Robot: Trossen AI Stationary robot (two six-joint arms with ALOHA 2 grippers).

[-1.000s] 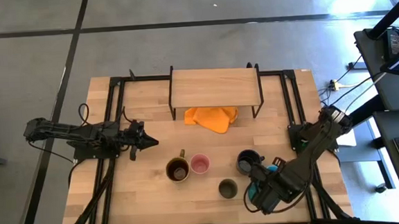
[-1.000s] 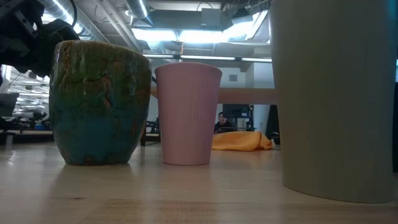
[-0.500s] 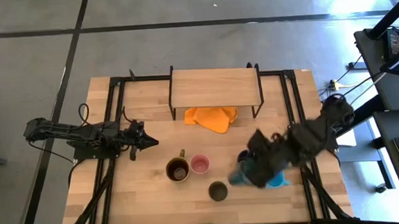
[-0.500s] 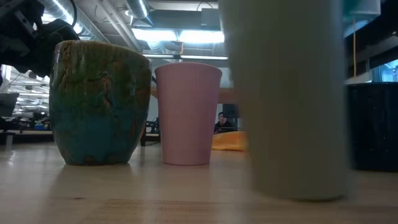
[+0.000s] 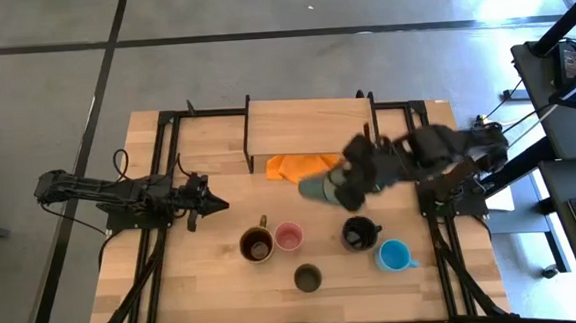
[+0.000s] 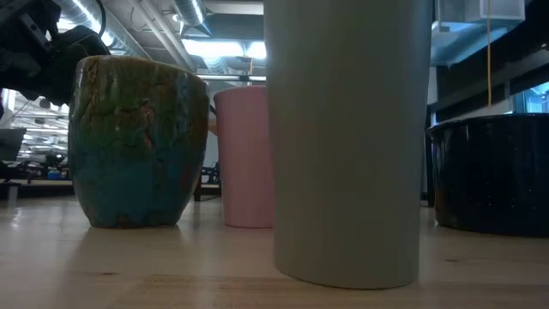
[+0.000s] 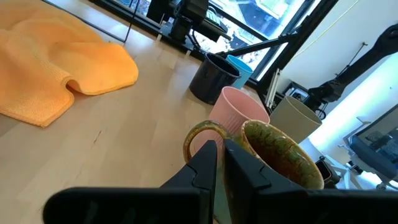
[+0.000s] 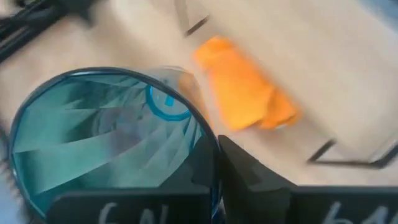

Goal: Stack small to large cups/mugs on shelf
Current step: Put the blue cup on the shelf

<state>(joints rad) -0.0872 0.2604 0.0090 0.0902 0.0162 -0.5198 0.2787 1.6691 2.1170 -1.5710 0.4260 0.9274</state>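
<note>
A: We find no readable brand or label on any cup. What we do see: the right gripper [image 5: 354, 180] pinches the rim of the teal patterned tumbler [image 5: 322, 187], carried tilted above the orange cloth [image 5: 298, 166], just in front of the shelf [image 5: 311, 126].

B: From the right wrist we look straight into that tumbler [image 8: 106, 140]; one dark finger sits inside the rim, one outside, clamped on the wall. The picture is smeared, so we cannot make out the pattern clearly.

A: The left gripper [image 5: 213, 202] waits at the table's left, fingers pressed together on nothing, pointing toward the mustard-brown mug [image 5: 256, 246].

B: On the tabletop stand the pink cup [image 5: 289, 237], black mug [image 5: 359, 233], light blue mug [image 5: 394, 255] and olive-grey cup [image 5: 307, 278], all apart.

A: At table height, the olive-grey cup [image 6: 347, 142] fills the middle and hides half the pink cup [image 6: 243, 154]; the black mug [image 6: 489, 176] is cut off at the edge.
</note>
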